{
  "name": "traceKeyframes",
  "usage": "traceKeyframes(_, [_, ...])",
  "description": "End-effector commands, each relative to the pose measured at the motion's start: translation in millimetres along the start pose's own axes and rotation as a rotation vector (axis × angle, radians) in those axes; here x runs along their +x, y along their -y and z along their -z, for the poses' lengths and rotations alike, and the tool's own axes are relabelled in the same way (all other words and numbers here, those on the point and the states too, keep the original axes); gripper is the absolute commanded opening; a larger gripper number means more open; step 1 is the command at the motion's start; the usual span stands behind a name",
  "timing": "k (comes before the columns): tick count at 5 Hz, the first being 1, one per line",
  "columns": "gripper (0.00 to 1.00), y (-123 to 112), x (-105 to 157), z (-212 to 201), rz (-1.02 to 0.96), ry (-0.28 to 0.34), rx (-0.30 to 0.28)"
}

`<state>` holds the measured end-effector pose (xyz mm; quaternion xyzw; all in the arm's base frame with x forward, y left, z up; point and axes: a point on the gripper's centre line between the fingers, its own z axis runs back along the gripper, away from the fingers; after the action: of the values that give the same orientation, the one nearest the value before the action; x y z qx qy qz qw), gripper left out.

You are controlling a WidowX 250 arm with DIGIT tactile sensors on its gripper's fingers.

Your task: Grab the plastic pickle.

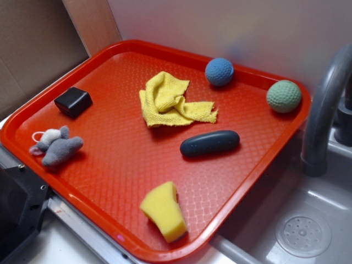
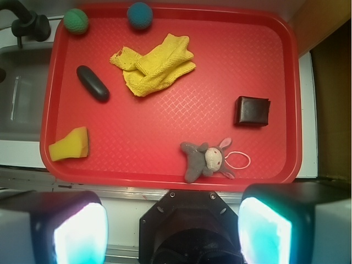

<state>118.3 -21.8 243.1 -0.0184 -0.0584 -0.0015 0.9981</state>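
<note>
Pickle [image 2: 92, 83] — on red tray [image 2: 165, 170] | well apart from jaws — spread wide, empty

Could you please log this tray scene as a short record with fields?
surface: red tray
target: plastic pickle, lying flat, untouched
nearest neighbours: yellow cloth, yellow sponge
other items: blue ball, green ball, black block, plush mouse
gripper: open, holding nothing
beside tray: sink
</note>
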Motion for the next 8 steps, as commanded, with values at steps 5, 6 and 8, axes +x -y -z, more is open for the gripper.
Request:
traceKeyframes(5, [1.00,117.9,96.2,119.0,0.736,0.154,-0.109])
traceKeyframes(6, [1.00,117.9,96.2,119.0,0.736,0.154,-0.109])
traceKeyframes(8, [1.00,135.0,115.8,163.3,0.752,0.117,-0.097])
